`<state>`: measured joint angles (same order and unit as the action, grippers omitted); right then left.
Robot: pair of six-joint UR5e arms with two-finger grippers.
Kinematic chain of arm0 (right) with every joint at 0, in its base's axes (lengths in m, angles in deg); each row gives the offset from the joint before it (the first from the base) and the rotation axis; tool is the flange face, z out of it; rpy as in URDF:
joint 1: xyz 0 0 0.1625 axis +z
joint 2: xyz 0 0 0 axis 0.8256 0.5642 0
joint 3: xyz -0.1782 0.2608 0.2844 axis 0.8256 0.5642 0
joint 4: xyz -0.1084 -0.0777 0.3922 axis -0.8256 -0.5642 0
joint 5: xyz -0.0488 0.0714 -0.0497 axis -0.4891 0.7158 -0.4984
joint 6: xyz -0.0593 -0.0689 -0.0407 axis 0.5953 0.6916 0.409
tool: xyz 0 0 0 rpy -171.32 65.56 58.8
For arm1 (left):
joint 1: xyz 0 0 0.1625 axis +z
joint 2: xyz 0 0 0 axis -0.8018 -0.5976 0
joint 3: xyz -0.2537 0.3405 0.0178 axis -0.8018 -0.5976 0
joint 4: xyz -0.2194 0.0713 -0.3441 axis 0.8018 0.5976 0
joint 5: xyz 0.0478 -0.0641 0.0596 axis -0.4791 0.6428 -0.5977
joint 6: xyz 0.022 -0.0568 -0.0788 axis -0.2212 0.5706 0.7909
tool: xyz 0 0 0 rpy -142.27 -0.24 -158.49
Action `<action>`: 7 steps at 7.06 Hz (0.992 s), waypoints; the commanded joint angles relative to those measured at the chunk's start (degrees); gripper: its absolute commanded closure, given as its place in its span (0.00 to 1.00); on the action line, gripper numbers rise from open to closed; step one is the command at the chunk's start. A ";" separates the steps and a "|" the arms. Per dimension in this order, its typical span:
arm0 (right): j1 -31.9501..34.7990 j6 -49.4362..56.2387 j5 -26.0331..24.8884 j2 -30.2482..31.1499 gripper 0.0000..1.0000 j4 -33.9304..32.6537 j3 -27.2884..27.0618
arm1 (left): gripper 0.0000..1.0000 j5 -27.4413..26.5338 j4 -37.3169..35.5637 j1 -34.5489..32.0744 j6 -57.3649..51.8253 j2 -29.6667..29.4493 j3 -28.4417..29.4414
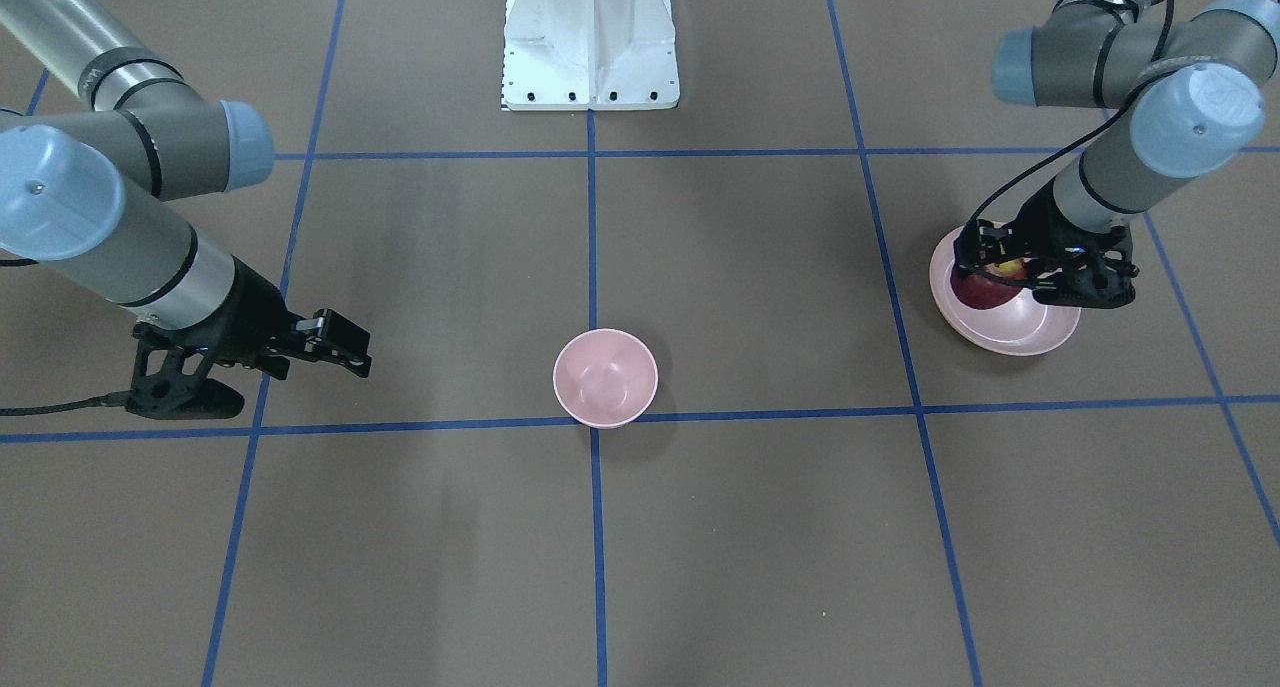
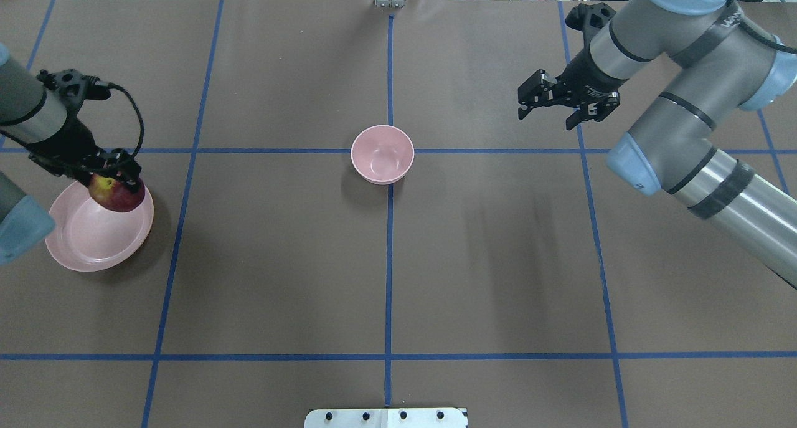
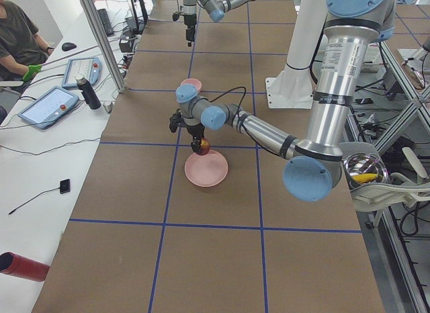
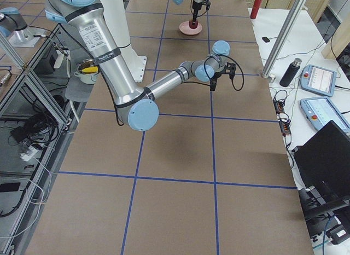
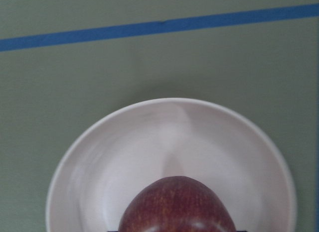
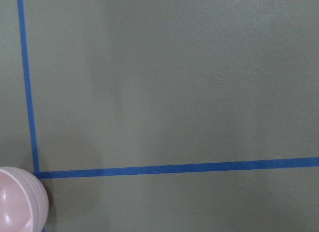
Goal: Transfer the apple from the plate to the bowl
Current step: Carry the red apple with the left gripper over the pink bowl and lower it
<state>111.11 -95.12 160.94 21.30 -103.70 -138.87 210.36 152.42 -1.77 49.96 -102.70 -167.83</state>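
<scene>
The dark red apple (image 2: 118,194) is held between the fingers of my left gripper (image 2: 114,182), which is shut on it. It hangs a little above the far edge of the wide pale pink plate (image 2: 81,241). The front-facing view shows the same: apple (image 1: 983,287), left gripper (image 1: 1000,272), plate (image 1: 1020,329). In the left wrist view the apple (image 5: 177,204) fills the bottom, with the plate (image 5: 124,152) beneath it. The small pale pink bowl (image 2: 382,154) stands empty at the table's middle. My right gripper (image 2: 547,118) is open and empty, far right of the bowl.
Blue tape lines grid the brown table. The white robot base (image 1: 590,42) stands at the robot's side of the table. The bowl's rim (image 6: 17,202) shows at the lower left of the right wrist view. An operator (image 3: 17,37) and tablets are beside the table's far side.
</scene>
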 commanded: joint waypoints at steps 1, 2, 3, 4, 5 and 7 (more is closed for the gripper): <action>7.09 10.50 3.26 8.12 0.00 -0.10 -2.11 | 1.00 -0.22 -8.28 3.02 10.29 -12.55 -1.45; 9.91 17.07 2.83 11.72 0.00 -0.36 -1.68 | 1.00 -1.36 -8.37 7.83 16.88 -19.29 1.86; 12.72 24.53 2.48 15.41 0.00 -0.45 -1.24 | 1.00 -3.98 -8.02 9.97 22.86 -27.19 7.72; 13.97 31.48 0.65 18.06 0.00 -0.54 -1.06 | 1.00 -7.40 -5.67 12.86 24.66 -34.32 15.78; 13.81 33.72 -3.37 19.30 0.00 -0.54 -1.23 | 1.00 -8.91 0.53 13.58 27.64 -38.48 23.09; 13.81 33.83 -5.52 19.14 0.00 -0.36 -1.15 | 1.00 -10.84 8.13 13.68 27.67 -45.87 37.34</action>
<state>124.85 -61.92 156.61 40.30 -104.16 -140.04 201.21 156.14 11.67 77.19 -143.92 -138.97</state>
